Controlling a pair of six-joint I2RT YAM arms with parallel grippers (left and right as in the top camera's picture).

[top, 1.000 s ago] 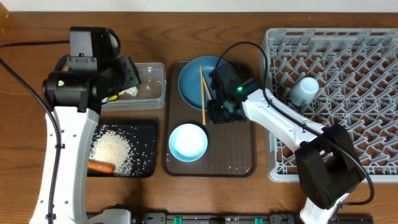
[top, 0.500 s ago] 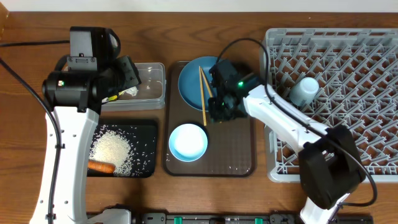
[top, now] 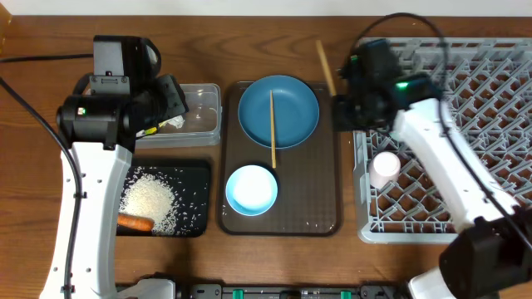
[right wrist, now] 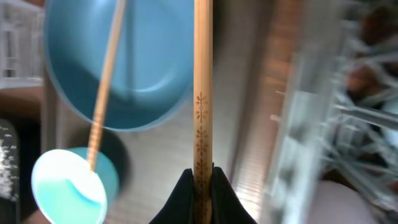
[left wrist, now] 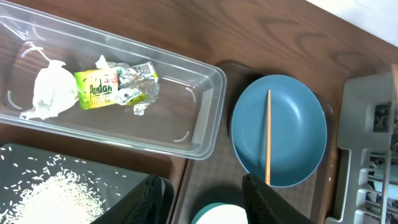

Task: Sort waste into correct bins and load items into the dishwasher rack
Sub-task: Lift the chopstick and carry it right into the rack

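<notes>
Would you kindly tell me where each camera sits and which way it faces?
Overhead: above the table, facing straight down on dishwasher rack; left arm, right arm visible.
Left wrist: above clear tub, facing down; left gripper fingers at bottom edge.
Right wrist: facing along chopstick clamped in right gripper.
Shared: blue plate, all three.

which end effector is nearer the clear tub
Left. The left end effector hangs at the clear tub; the right end effector is by the rack, gripping a chopstick.
</notes>
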